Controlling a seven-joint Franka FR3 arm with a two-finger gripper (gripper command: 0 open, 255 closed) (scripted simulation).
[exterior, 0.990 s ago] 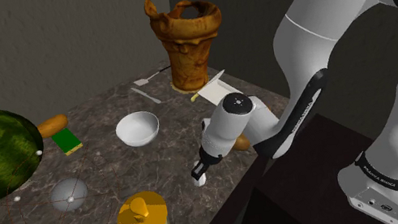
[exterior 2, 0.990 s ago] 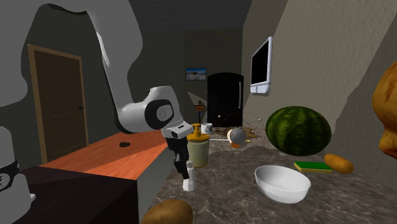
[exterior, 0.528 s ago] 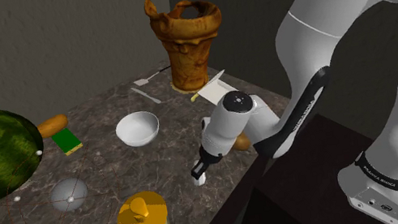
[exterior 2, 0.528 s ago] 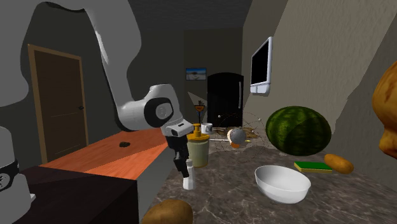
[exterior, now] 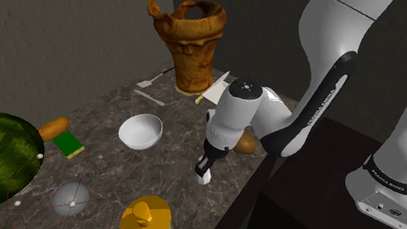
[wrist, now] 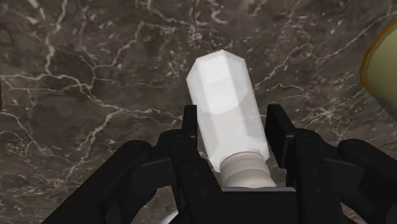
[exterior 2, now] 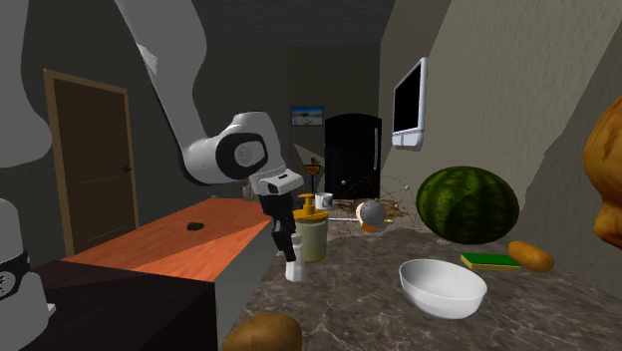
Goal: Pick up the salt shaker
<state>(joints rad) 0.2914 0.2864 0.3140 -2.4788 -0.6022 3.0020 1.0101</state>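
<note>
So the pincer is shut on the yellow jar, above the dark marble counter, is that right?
Not quite. The pincer is shut on the white shaker, not the yellow jar, which stands apart on the counter. The wrist view shows the shaker clasped between the fingers. The rest holds: it is above the dark marble counter.

We can read no words or numbers anywhere. A short line of pale lettering runs across the arm's base [exterior: 388, 177], too small for us to make out. The framed picture [exterior 2: 308, 116] bears no legible text.
</note>
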